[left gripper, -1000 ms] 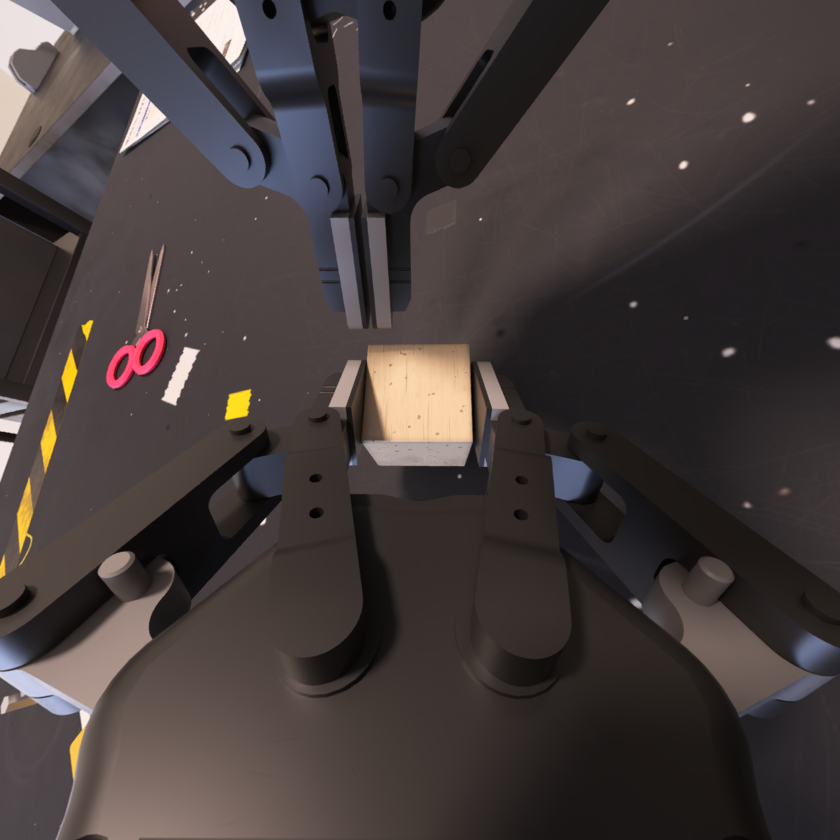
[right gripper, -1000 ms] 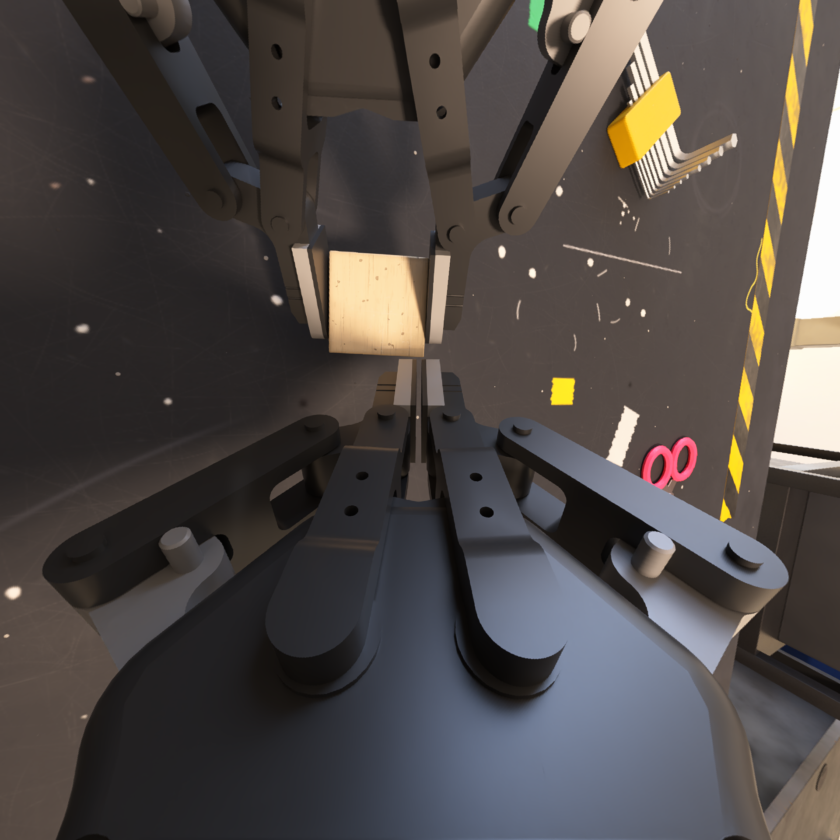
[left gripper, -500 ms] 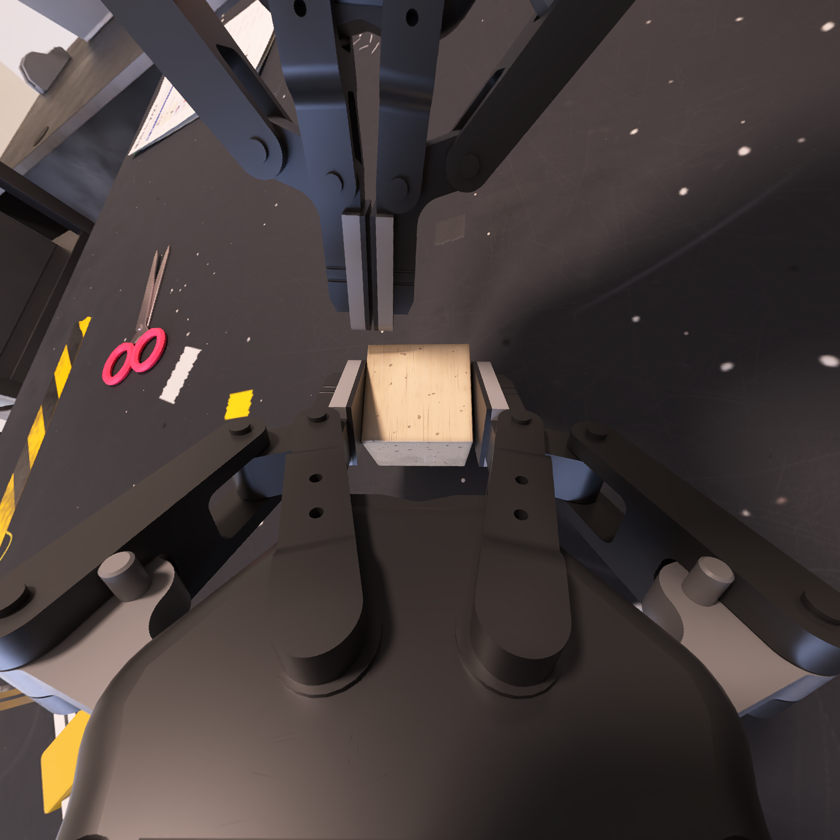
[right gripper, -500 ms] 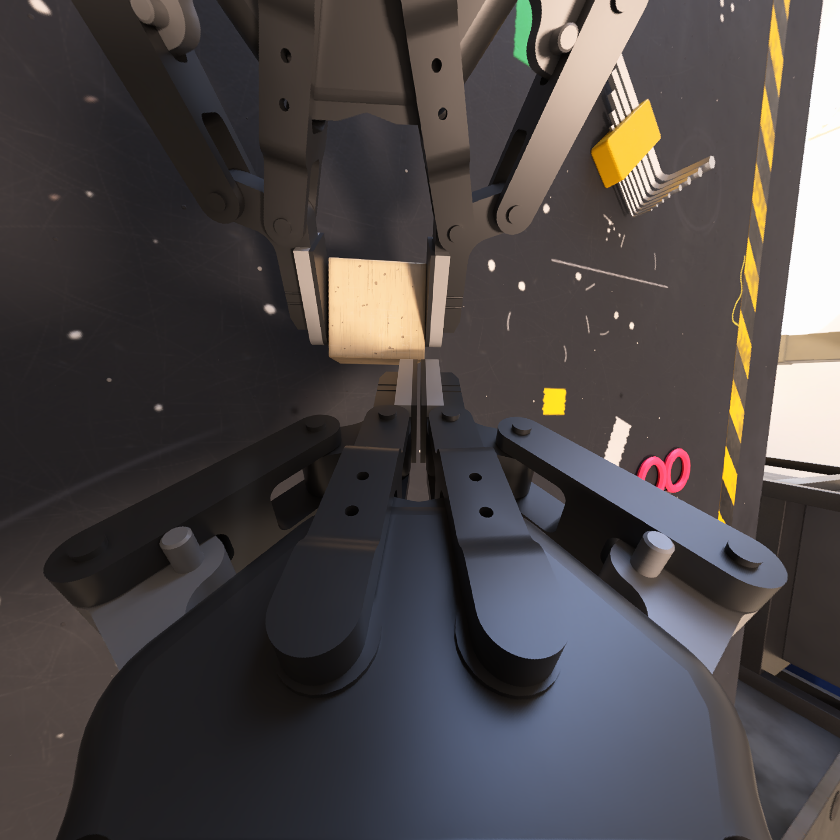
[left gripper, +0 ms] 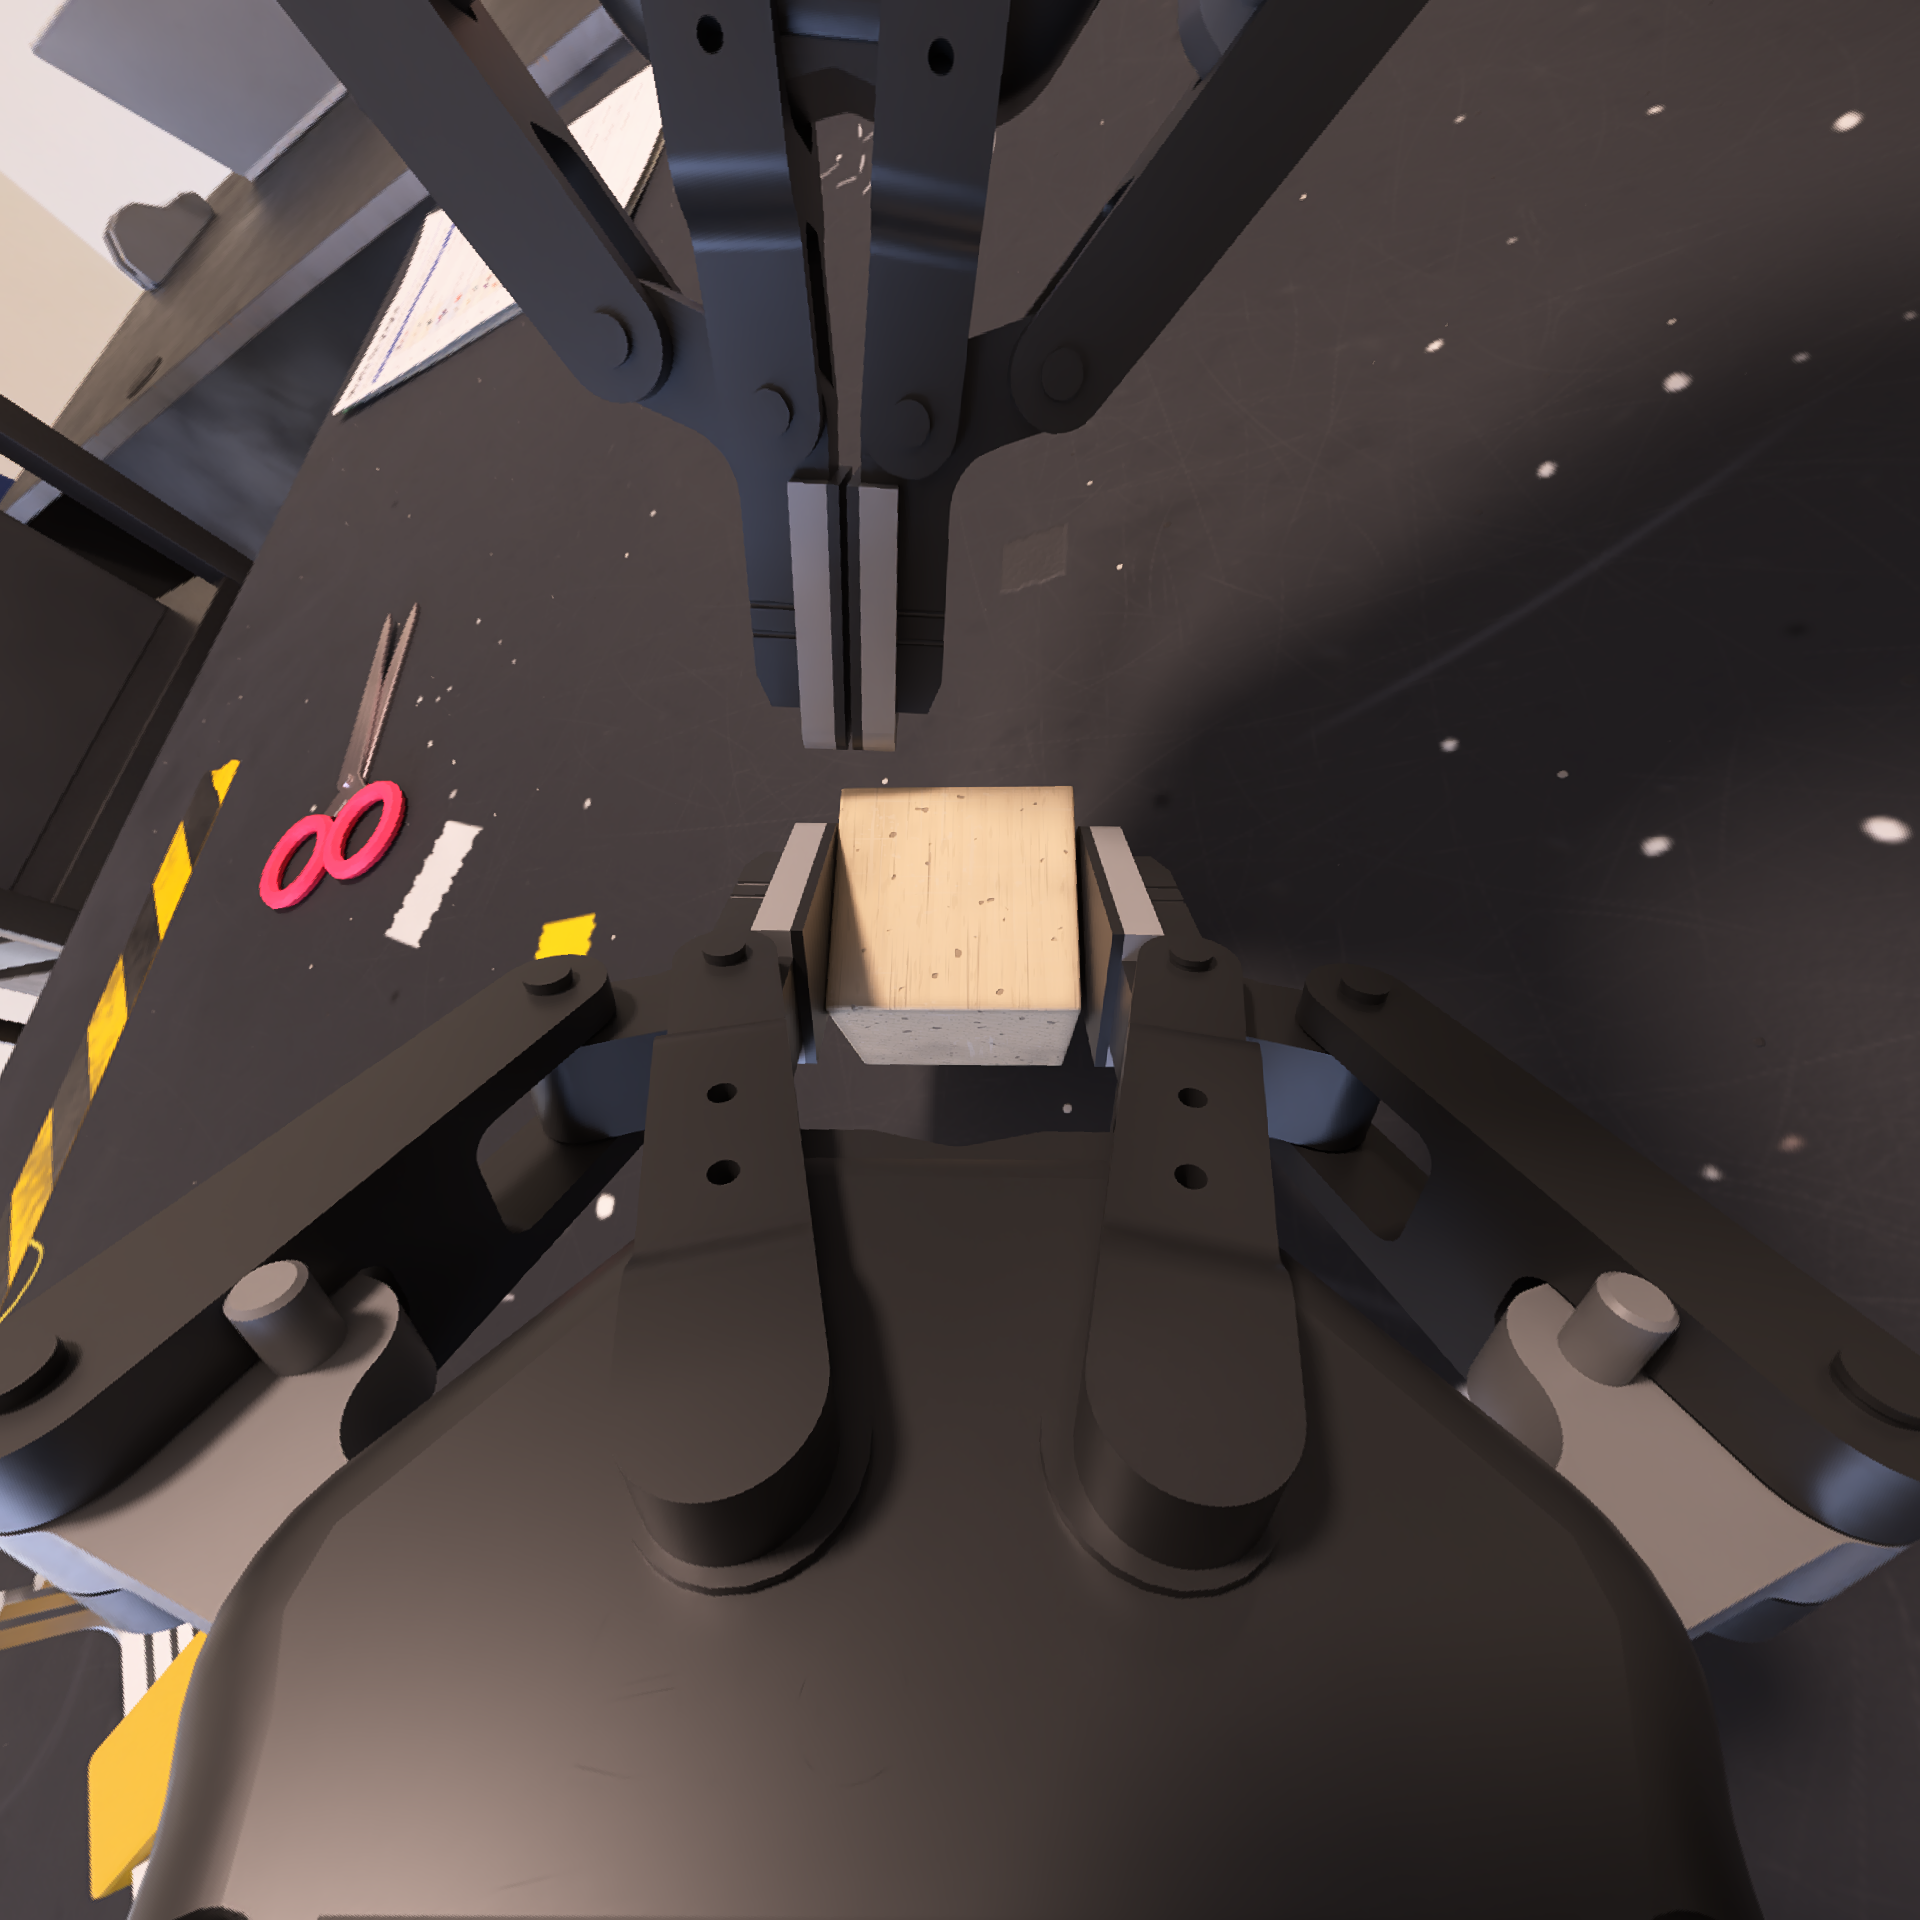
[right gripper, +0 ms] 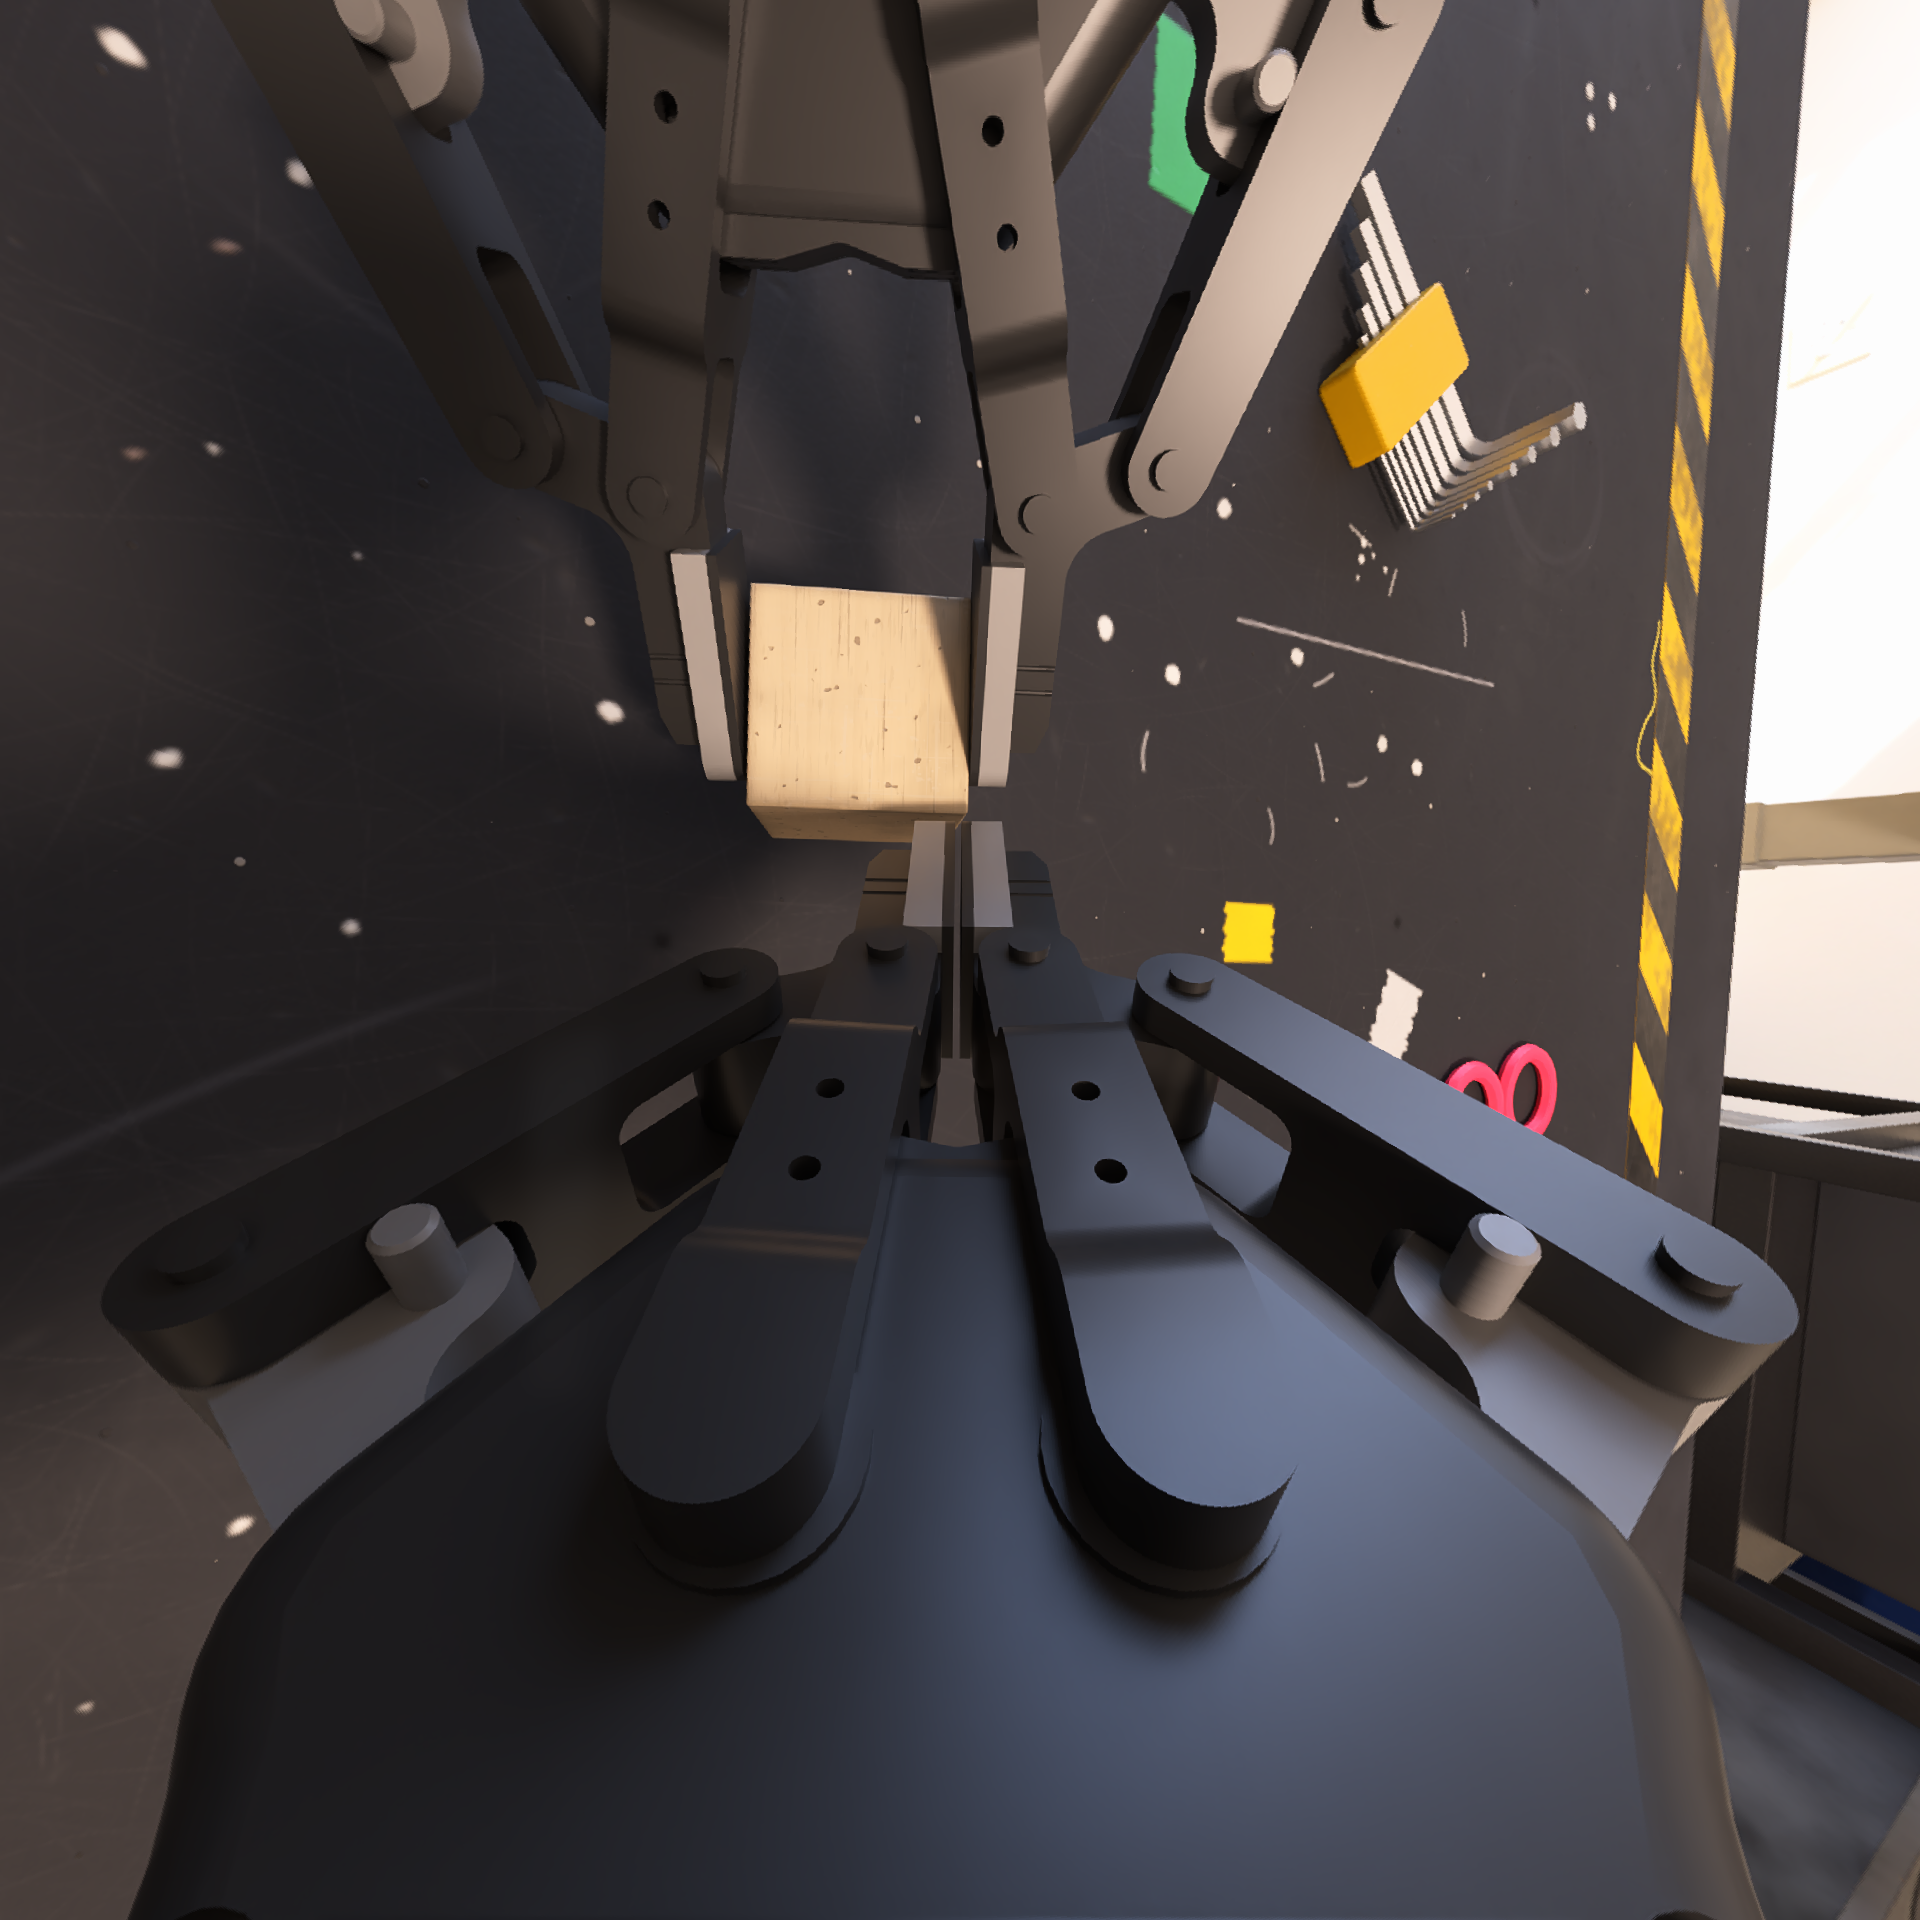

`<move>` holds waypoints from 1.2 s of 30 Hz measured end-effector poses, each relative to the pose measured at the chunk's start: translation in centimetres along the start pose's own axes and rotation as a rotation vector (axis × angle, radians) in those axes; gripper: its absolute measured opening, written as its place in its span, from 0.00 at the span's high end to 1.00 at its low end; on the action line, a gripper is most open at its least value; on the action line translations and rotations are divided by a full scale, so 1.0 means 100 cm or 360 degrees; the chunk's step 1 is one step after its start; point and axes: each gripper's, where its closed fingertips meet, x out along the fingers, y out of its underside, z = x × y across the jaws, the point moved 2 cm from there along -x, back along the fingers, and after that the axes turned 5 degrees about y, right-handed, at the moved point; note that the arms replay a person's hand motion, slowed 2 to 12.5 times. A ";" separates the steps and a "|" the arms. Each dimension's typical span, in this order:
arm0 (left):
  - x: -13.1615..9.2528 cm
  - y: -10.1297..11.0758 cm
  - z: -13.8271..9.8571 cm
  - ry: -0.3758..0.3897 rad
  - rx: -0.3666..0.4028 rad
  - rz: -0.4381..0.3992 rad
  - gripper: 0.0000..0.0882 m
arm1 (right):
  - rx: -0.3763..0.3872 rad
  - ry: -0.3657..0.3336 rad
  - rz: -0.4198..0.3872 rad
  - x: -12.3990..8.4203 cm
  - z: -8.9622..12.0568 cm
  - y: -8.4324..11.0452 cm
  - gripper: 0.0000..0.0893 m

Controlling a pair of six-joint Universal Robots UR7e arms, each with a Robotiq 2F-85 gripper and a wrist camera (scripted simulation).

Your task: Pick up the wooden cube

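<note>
Along the left edge of the left wrist view, a yellow-and-black striped band (left gripper: 114,997) runs down the side of the dark, speckled worktop (left gripper: 1455,623). Just inside it lie scissors (left gripper: 343,790) with red handles, blades pointing away, then a small white strip (left gripper: 431,883) and a small yellow patch (left gripper: 566,935) side by side. Farther back, a white sheet (left gripper: 457,281) lies at the worktop's far edge.

In the middle of that view, the left gripper (left gripper: 954,925) clamps the wooden cube (left gripper: 954,899) between its two pads, one pressed on each side face, so the fingers stand apart by the cube's width. The pale, speckled top face catches the light. No contact between the cube and the worktop can be seen, though whether it is lifted clear cannot be told for certain. Directly beyond the cube, the right gripper (left gripper: 844,727) points back towards it with its two pads pressed together and nothing between them; its tips sit just short of the cube.

The right wrist view shows the same from the other side: the closed, empty pads low in the centre, the cube (right gripper: 857,707) just beyond them. To the right lie a green patch (right gripper: 1174,145), a set of hex keys in a yellow holder (right gripper: 1397,374), and the striped band at the edge.
</note>
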 end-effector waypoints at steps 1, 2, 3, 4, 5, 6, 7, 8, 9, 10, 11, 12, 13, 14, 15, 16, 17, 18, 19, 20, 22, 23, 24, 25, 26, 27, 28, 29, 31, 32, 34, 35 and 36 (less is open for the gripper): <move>0.000 -0.001 0.000 -0.0001 0.0002 -0.0009 0.55 | 0.0003 -0.0001 -0.0012 0.000 0.000 0.000 0.99; -0.001 -0.001 0.000 -0.0001 0.0004 -0.0018 0.55 | 0.0006 -0.0003 -0.0024 -0.001 0.000 -0.001 0.99; -0.001 -0.002 0.000 0.0000 0.0007 -0.0028 0.55 | 0.0009 -0.0006 -0.0038 -0.001 0.000 -0.001 0.99; -0.001 -0.002 0.000 -0.0001 0.0011 -0.0037 0.55 | 0.0011 -0.0008 -0.0053 -0.002 0.000 -0.002 0.99; -0.001 -0.003 0.000 -0.0002 0.0016 -0.0047 0.55 | 0.0012 -0.0009 -0.0068 -0.002 0.000 -0.002 0.99; -0.002 -0.004 0.000 -0.0003 0.0020 -0.0056 0.55 | 0.0012 -0.0010 -0.0083 -0.003 -0.001 -0.003 0.99; -0.002 -0.005 0.000 -0.0005 0.0023 -0.0065 0.55 | 0.0013 -0.0011 -0.0097 -0.003 -0.001 -0.004 0.99; -0.002 -0.005 0.000 -0.0006 0.0027 -0.0073 0.55 | 0.0015 -0.0013 -0.0109 -0.004 -0.001 -0.005 0.99; -0.003 -0.006 0.000 -0.0007 0.0030 -0.0080 0.55 | 0.0017 -0.0017 -0.0118 -0.004 -0.001 -0.005 0.99; -0.003 -0.007 0.000 -0.0007 0.0034 -0.0086 0.55 | 0.0018 -0.0019 -0.0127 -0.005 -0.001 -0.006 0.99; -0.003 -0.007 0.000 -0.0008 0.0037 -0.0092 0.55 | 0.0018 -0.0020 -0.0133 -0.005 -0.001 -0.006 0.99; -0.003 -0.008 0.000 -0.0010 0.0040 -0.0096 0.55 | 0.0016 -0.0020 -0.0136 -0.006 -0.001 -0.006 0.99; -0.003 -0.008 0.001 -0.0012 0.0044 -0.0100 0.55 | 0.0014 -0.0019 -0.0138 -0.006 -0.001 -0.006 0.99; -0.003 -0.008 0.001 -0.0015 0.0048 -0.0102 0.55 | 0.0012 -0.0018 -0.0137 -0.006 -0.001 -0.006 0.99; -0.003 -0.008 0.001 -0.0018 0.0053 -0.0103 0.55 | 0.0010 -0.0016 -0.0134 -0.006 -0.001 -0.006 0.99; -0.004 -0.008 0.001 -0.0020 0.0057 -0.0104 0.55 | 0.0007 -0.0014 -0.0131 -0.007 -0.001 -0.006 0.99; -0.004 -0.009 0.001 -0.0022 0.0061 -0.0105 0.55 | 0.0003 -0.0011 -0.0128 -0.007 -0.001 -0.006 0.99; -0.004 -0.009 0.001 -0.0023 0.0064 -0.0107 0.55 | -0.0002 -0.0009 -0.0125 -0.007 -0.001 -0.005 0.99; -0.004 -0.009 0.001 -0.0025 0.0066 -0.0109 0.55 | -0.0006 -0.0005 -0.0122 -0.007 -0.002 -0.005 0.99; -0.004 -0.009 0.001 -0.0027 0.0067 -0.0111 0.55 | -0.0010 -0.0001 -0.0120 -0.008 -0.002 -0.004 0.99; -0.005 -0.009 0.002 -0.0033 0.0072 -0.0117 0.55 | -0.0017 0.0004 -0.0123 -0.008 -0.003 -0.004 0.99; -0.005 -0.010 0.002 -0.0035 0.0075 -0.0122 0.55 | -0.0019 0.0005 -0.0129 -0.008 -0.004 -0.004 0.99; -0.005 -0.010 0.002 -0.0036 0.0078 -0.0127 0.55 | -0.0020 0.0004 -0.0137 -0.008 -0.004 -0.004 0.99; -0.006 -0.010 0.002 -0.0036 0.0081 -0.0134 0.55 | -0.0019 0.0000 -0.0147 -0.009 -0.004 -0.004 0.99; -0.006 -0.011 0.001 -0.0034 0.0084 -0.0141 0.55 | -0.0018 -0.0005 -0.0160 -0.009 -0.004 -0.005 0.99; -0.006 -0.011 0.001 -0.0033 0.0087 -0.0148 0.55 | -0.0016 -0.0012 -0.0174 -0.009 -0.004 -0.006 0.99; -0.007 -0.012 0.001 -0.0032 0.0090 -0.0157 0.55 | -0.0012 -0.0019 -0.0189 -0.009 -0.003 -0.006 0.99; -0.007 -0.012 0.001 -0.0031 0.0093 -0.0166 0.55 | -0.0007 -0.0026 -0.0202 -0.009 -0.003 -0.007 0.99; -0.008 -0.014 0.001 -0.0030 0.0099 -0.0182 0.55 | 0.0004 -0.0039 -0.0229 -0.009 -0.003 -0.008 0.99; -0.008 -0.014 0.001 -0.0030 0.0102 -0.0188 0.55 | 0.0008 -0.0045 -0.0242 -0.010 -0.003 -0.008 0.99; -0.008 -0.015 0.000 -0.0029 0.0108 -0.0197 0.56 | 0.0012 -0.0054 -0.0265 -0.010 -0.003 -0.009 0.99; -0.009 -0.015 0.000 -0.0030 0.0110 -0.0200 0.56 | 0.0013 -0.0055 -0.0273 -0.010 -0.003 -0.009 0.99; -0.009 -0.015 0.001 -0.0032 0.0111 -0.0203 0.56 | 0.0012 -0.0055 -0.0281 -0.010 -0.003 -0.009 0.99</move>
